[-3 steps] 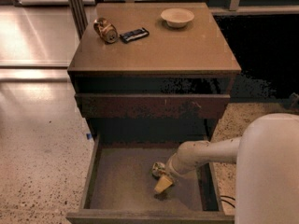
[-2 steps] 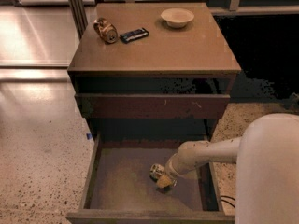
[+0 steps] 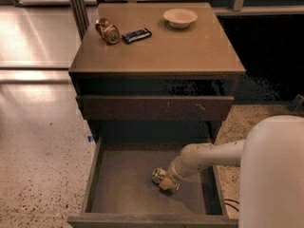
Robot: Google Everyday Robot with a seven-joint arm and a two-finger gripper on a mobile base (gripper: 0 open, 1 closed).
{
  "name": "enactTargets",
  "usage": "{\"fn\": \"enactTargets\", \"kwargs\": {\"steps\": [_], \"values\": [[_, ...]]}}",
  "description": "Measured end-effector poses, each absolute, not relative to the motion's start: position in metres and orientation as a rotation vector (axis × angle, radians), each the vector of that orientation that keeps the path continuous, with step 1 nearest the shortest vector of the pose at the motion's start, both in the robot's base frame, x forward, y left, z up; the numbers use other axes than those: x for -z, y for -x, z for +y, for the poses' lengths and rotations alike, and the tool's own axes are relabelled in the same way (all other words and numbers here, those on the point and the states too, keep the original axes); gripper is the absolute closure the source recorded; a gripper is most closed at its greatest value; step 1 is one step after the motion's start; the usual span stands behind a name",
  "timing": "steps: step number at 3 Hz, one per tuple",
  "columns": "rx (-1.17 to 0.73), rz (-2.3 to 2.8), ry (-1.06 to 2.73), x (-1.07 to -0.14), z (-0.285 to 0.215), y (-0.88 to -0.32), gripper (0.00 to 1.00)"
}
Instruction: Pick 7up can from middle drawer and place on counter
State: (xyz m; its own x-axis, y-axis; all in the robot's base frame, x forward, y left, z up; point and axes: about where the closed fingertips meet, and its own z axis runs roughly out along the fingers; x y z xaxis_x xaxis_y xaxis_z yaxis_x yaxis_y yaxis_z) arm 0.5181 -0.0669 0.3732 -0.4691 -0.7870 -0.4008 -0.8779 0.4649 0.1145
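The 7up can (image 3: 158, 175), pale silver, lies on the floor of the open middle drawer (image 3: 118, 184), right of its centre. My gripper (image 3: 167, 182) reaches down into the drawer from the right on a pale arm and is right against the can's right side, partly covering it. The counter (image 3: 166, 51) is the light-brown cabinet top above.
On the counter stand a brownish-gold can (image 3: 107, 31) at the back left, a dark flat packet (image 3: 136, 35) beside it and a pale bowl (image 3: 180, 17) at the back. A closed drawer front (image 3: 154, 107) overhangs the open drawer. My pale robot body (image 3: 273, 175) fills the lower right.
My gripper has stayed in place inside the drawer, closing onto the can. The can has stayed on the drawer floor.
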Motion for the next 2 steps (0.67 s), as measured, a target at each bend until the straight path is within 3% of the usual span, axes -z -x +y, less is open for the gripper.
{"fn": "enactTargets", "kwargs": {"steps": [1,2], "values": [[-0.443,2.392,1.437,-0.399,-0.062,-0.517,1.00],[-0.494,2.319,1.438,-0.453,-0.052,-0.521,1.00]]}}
